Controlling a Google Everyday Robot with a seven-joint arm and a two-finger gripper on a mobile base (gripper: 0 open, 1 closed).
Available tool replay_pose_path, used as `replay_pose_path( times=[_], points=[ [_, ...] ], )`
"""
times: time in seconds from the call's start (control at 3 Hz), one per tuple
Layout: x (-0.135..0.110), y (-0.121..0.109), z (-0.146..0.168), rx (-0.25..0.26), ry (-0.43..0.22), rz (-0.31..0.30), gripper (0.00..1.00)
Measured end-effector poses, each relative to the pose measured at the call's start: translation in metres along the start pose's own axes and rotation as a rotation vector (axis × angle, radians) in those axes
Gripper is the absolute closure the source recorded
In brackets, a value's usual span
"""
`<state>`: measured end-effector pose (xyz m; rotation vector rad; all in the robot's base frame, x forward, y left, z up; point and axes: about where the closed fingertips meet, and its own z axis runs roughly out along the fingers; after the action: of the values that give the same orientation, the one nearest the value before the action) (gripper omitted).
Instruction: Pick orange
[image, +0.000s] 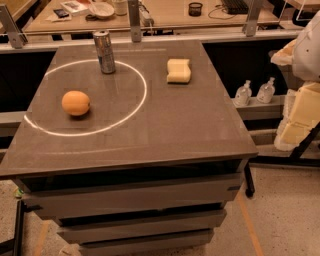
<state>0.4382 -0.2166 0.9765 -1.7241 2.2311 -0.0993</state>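
My gripper (299, 117) hangs off the right side of the table (200, 125); it is released. The orange (76, 103) sits well to its left, across the tabletop.

One camera view takes in the scene. It sits high, in front of the tabletop's (190, 125) near edge, and looks down at a slant across it toward the far edge. It is close enough that the tabletop fills most of the frame, a little left of centre, with all four edges in sight. Below the near edge the view reaches the drawer fronts (140, 200) and a strip of floor (280, 210). Past the far edge it catches a rail (150, 41) and a desk (165, 12). Right of the tabletop, at the frame's border, the robot's arm (310, 45) comes in, with the gripper (295, 132) hanging off the tabletop's right side.
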Motion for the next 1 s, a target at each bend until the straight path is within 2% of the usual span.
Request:
replay_pose_path(
  times=[0.33, 0.67, 1.0],
  points=[
    [0.0, 0.0, 0.0, 0.0, 0.0, 0.0, 0.0],
    [-0.024, 0.004, 0.001, -0.006, -0.087, -0.01, 0.0],
    [-0.072, 0.018, 0.016, -0.051, -0.259, 0.001, 0.0]
  ],
)
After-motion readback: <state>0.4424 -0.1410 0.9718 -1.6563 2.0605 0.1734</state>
